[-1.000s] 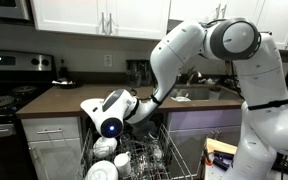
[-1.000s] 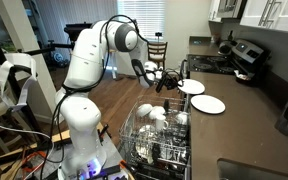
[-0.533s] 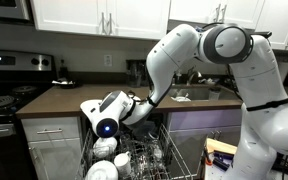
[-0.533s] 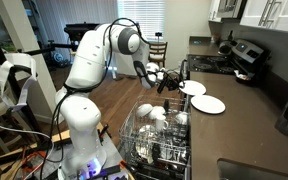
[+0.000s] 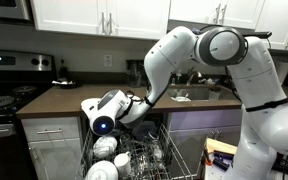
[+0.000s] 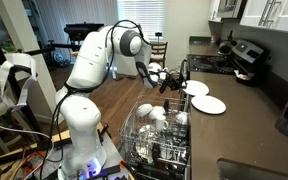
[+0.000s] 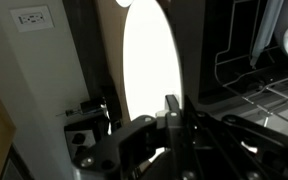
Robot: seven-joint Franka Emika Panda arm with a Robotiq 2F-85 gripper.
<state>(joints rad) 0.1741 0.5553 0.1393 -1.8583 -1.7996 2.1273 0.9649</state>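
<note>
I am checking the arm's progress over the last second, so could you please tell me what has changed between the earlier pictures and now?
The gripper, shut on the white plate, has carried it a little further toward the countertop, away from the dishwasher rack. The grip is unchanged. The second plate on the countertop and the dishes in the rack have stayed where they were.
</note>
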